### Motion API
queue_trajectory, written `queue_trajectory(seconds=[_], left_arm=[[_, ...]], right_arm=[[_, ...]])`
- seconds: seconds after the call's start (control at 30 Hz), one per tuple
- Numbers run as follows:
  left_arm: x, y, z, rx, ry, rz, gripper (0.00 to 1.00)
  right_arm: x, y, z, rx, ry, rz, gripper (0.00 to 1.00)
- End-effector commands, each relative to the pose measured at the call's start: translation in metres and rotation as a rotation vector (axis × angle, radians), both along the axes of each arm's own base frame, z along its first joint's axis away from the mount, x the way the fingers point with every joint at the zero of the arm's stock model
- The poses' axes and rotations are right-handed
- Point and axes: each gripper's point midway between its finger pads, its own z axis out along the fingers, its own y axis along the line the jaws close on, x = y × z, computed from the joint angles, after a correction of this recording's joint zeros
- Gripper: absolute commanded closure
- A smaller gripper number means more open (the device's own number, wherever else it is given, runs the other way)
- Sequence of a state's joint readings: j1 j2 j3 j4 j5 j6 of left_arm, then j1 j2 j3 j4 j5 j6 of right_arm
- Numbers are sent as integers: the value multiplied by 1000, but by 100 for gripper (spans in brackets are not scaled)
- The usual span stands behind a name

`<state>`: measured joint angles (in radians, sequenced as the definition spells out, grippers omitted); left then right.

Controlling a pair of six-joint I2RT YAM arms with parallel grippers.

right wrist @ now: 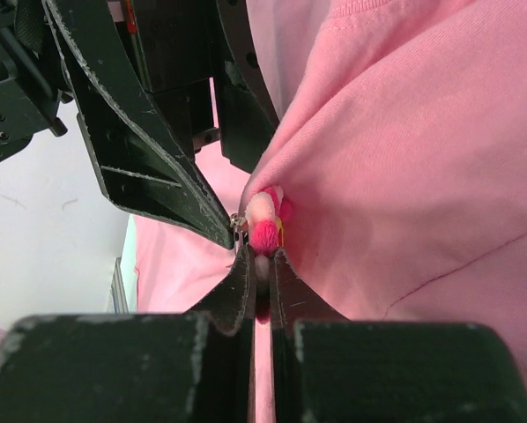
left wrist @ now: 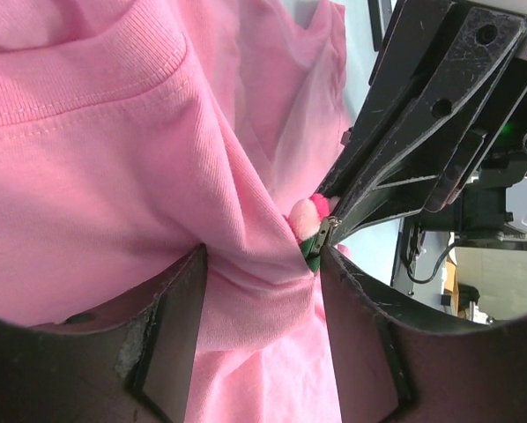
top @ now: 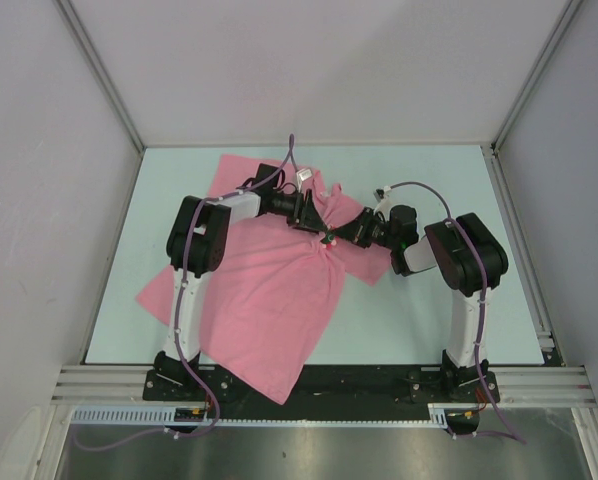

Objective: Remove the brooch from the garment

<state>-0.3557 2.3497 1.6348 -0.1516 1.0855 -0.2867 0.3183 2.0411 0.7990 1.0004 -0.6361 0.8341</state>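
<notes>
**Operator:** What do my jaws hold?

**Observer:** Your right gripper (right wrist: 262, 257) has its jaws almost together, clamped on the edge of the brooch (right wrist: 263, 231). Your left gripper (left wrist: 262, 264) has its jaws apart, and a fold of the pink T-shirt (left wrist: 114, 176) fills the gap. I cannot tell if they press the cloth or only stand around it. The brooch sits just beside the left gripper's right finger, near the collar (left wrist: 87, 62). There the cloth is gathered into folds over the table (top: 419, 310).

**Operator:** Which step is this?

**Observer:** I judge it the pulling-off step. The brooch is gripped but not yet free, because the cloth runs tight into it. Next you need the left side to hold the cloth firmly. Then draw the right gripper away gently, along the pin and not across it, or the knit may tear.

**Operator:** Which way does it point?

**Observer:** The pale petals stand away from your right fingertips, toward the left gripper, and the red part is closest to the jaws. The flower is round, so it has no long axis of its own. Only the pin has one, and just a small metal end (right wrist: 239, 220) shows, so I cannot tell its direction.
</notes>
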Motion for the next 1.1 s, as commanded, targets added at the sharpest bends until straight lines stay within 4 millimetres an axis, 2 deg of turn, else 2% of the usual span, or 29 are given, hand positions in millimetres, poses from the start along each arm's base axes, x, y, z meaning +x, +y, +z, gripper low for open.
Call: queue_trajectory(seconds=[0.0,0.17,0.37,0.5,1.07], left_arm=[[-3,-4,11,-45,-64,-41,42],[-2,-4,14,-54,-72,-42,37],[-1,-6,13,-50,-67,-31,38],[-2,-4,12,-44,-69,-37,35],[-7,-4,17,-72,-67,-57,32]], right_arm=[[1,6,12,21,-61,31,100],[1,7,13,21,-65,31,100],[1,7,13,17,-63,32,100],[1,8,13,16,-60,32,100],[2,7,10,13,-53,27,100]])
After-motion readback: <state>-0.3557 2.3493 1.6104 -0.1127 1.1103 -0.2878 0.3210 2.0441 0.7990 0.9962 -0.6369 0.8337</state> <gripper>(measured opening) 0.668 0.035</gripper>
